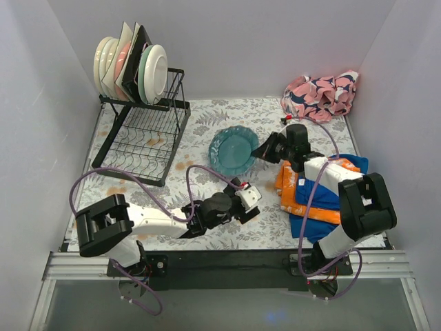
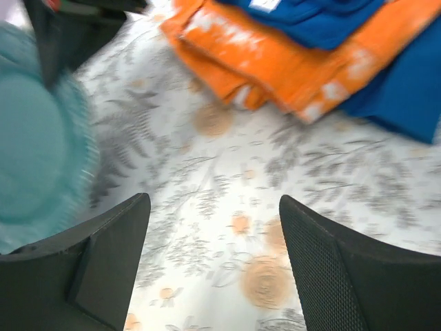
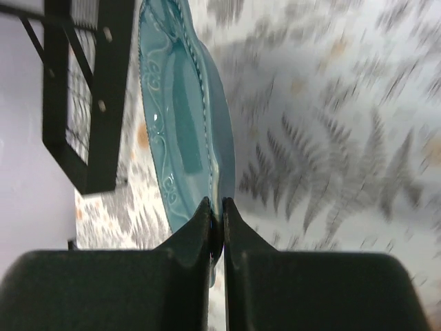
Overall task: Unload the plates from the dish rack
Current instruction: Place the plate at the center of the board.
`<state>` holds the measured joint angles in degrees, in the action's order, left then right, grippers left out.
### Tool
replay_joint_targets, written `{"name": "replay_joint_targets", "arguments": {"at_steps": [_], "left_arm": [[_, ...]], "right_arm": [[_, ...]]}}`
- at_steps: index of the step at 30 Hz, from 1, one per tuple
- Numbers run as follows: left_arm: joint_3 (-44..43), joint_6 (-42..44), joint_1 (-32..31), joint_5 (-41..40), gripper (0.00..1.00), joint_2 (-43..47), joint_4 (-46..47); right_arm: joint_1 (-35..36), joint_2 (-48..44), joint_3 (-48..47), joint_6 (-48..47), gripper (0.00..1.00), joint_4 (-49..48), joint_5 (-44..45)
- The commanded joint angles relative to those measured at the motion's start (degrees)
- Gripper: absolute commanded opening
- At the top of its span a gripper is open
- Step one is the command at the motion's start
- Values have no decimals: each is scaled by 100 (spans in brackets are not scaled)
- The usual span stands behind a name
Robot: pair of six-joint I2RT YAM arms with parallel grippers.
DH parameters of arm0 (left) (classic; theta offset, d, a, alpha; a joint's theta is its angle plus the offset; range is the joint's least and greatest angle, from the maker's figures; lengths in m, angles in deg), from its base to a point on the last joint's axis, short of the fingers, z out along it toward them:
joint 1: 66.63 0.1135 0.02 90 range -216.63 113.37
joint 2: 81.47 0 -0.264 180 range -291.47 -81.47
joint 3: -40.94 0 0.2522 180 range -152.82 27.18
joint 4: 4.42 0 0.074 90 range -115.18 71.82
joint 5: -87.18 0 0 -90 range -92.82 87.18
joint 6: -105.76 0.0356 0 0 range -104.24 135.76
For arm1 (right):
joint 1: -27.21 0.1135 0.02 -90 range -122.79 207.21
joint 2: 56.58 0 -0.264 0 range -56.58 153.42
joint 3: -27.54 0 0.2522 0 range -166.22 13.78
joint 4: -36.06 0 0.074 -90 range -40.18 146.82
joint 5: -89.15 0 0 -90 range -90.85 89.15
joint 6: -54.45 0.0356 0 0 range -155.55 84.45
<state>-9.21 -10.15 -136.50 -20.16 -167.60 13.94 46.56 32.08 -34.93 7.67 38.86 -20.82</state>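
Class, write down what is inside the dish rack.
Upright plates fill the dish rack's top tier: cream ones left, a pale green one right. Those between are mostly covered.

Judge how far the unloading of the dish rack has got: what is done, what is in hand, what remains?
Done: one teal plate is out of the dish rack, at the middle of the table. In hand: the right end effector is shut on that plate's rim; the left end effector is open and empty beside it. Left: several plates stand in the rack's upper tier.
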Motion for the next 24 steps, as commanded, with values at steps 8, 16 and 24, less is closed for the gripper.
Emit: {"name": "replay_joint_targets", "arguments": {"at_steps": [8, 16, 24], "left_arm": [[-54, -2795, 807, 2366, 75, 1018, -452], [509, -2744, 1036, 1366, 75, 1624, -303], [878, -2770, 1036, 795, 75, 2117, -83]], "right_arm": [[-1574, 1591, -1816, 986, 1, -2797, -314], [-2093, 2963, -3144, 1223, 1, -2806, -333], [-2129, 3719, -3347, 1531, 1, -2815, -482]]}}
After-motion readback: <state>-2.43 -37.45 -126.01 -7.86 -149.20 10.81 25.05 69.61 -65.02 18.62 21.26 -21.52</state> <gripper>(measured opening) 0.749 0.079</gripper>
